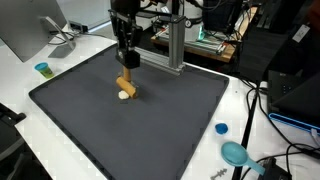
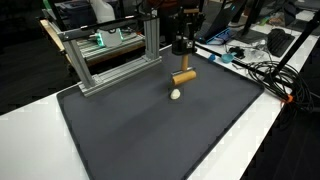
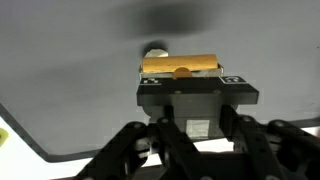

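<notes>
Near the middle of the frame in both exterior views, the jaws are closed on a tan wooden roller [image 1: 128, 85], gripping it by its upright handle over the dark mat [image 1: 150, 130] that covers the white tabletop [image 1: 18, 92]. A small cream ball [image 1: 123, 96] lies on the mat just beside the roller. In the wrist view it shows just beyond the roller, at upper centre.

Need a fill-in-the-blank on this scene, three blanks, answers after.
1. The gripper is ____ on the handle of the tan cylinder.
2. The small ball beside the cylinder is ____ in colour.
3. Beneath them lies a dark grey ____, seen in both exterior views.
Missing words: shut; white; mat.
</notes>
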Tool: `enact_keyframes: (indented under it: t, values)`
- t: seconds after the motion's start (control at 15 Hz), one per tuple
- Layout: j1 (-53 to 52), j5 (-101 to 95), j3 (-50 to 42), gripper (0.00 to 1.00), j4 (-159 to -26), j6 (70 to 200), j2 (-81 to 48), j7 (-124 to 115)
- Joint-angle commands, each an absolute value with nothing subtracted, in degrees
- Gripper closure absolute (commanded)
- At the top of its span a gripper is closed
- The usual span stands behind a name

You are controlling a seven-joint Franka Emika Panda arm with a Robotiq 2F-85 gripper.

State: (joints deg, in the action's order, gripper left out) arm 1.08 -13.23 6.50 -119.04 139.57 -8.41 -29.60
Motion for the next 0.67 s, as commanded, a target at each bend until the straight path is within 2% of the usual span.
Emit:
enact_keyframes:
  t: [0.0,0.13,0.2,0.27,0.33,0.6]
  values:
    - [0.2,-9.8,3.0,0.79,-119.2,136.8,-7.8,-23.6]
    - [0.5,-7.2,2.0,0.79,-119.2,136.7,-7.7,-21.9]
    - [-0.7,-9.9,1.5,0.54,-119.3,137.7,-8.6,-24.2]
    - [-0.5,-9.1,1.0,0.54,-119.3,137.7,-8.6,-23.4]
    - [-0.4,-8.8,0.8,0.79,-119.3,137.7,-8.6,-23.0]
    - [-1.0,-9.5,0.1,0.79,-118.4,138.9,-10.0,-24.4]
